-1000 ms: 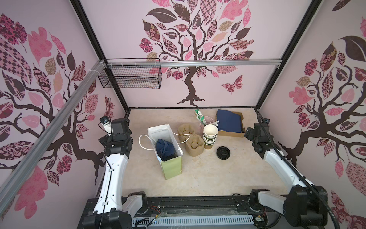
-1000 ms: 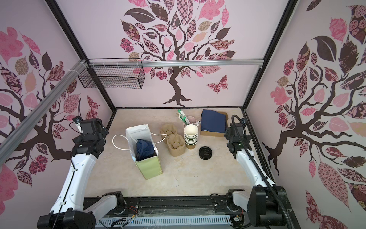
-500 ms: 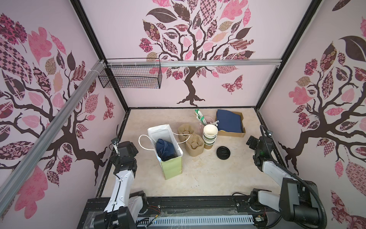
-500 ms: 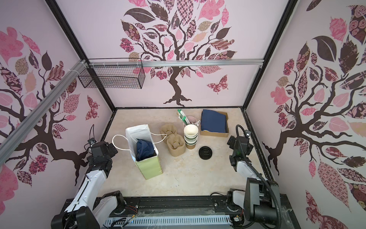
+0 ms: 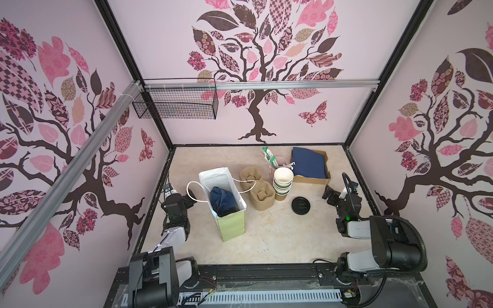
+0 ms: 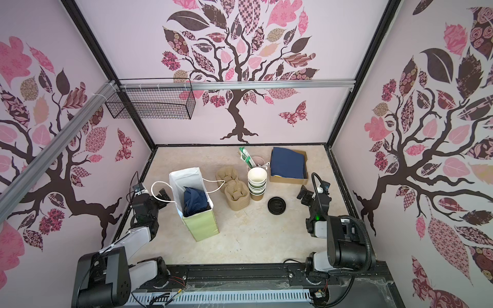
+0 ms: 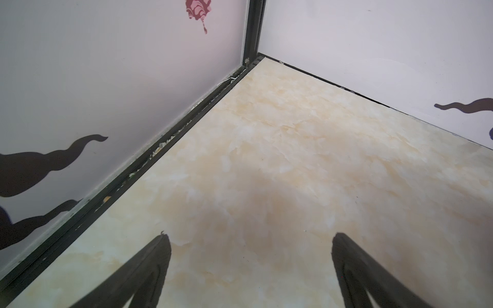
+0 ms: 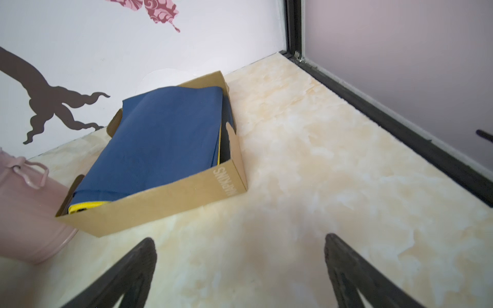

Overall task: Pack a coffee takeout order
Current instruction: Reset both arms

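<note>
The paper bag (image 5: 231, 223), probably light and easy to crush, stands on the counter (image 5: 274, 234) with the navy napkin (image 5: 221, 198) inside; better to take its white handles (image 5: 190, 190), and the left fingers (image 7: 144, 266) and right fingers (image 8: 133, 266) are spread wide, empty.

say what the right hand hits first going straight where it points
Likely the near corner of the cardboard box; only bare table lies between it and the open right hand, though depth is unclear.

Both top views look steeply down from high, sharing the whole table (image 5: 266, 240). Wrist views sit low, close, facing far corners.
</note>
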Available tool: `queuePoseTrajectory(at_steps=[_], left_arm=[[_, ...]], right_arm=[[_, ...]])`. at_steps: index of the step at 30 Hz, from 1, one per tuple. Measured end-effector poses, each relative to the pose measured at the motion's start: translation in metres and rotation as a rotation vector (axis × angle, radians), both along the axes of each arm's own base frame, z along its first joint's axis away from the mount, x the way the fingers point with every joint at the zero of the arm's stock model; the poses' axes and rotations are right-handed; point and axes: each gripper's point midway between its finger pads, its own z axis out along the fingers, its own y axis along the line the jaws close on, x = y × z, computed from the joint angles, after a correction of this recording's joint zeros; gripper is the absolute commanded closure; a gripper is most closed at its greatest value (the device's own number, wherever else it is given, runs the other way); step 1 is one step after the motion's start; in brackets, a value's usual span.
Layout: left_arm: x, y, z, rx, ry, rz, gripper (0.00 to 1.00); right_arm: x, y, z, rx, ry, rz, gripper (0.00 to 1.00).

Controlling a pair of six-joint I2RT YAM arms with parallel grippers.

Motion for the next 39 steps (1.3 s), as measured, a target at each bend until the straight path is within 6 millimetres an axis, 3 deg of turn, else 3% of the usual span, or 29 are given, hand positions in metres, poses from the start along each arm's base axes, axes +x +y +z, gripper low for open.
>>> queuePoseTrajectory(at_steps=[9,12,15,27,31,39], left_arm=[[0.020,-0.020,-0.001,0.014,-0.048,-0.083,0.02],[0.026,-0.028,-0.008,0.029,-0.036,-0.120,0.02],[0.032,-0.036,-0.015,0.043,-0.023,-0.157,0.02],[0.047,-0.042,-0.008,0.087,-0.052,-0.195,0.02],[0.053,-0.056,-0.027,0.108,-0.014,-0.235,0.02],[0.056,-0.053,-0.021,0.128,-0.042,-0.218,0.02]], right_arm=[[0.006,0.009,0.019,-0.019,-0.076,0.049,0.00],[0.005,0.035,0.020,-0.082,-0.117,0.138,0.00],[0.005,0.054,0.000,-0.109,-0.062,0.201,0.00],[0.019,0.038,0.013,-0.165,-0.066,0.083,0.00],[0.019,0.036,0.010,-0.169,-0.055,0.070,0.00],[0.020,0.036,0.007,-0.178,-0.034,0.068,0.00]])
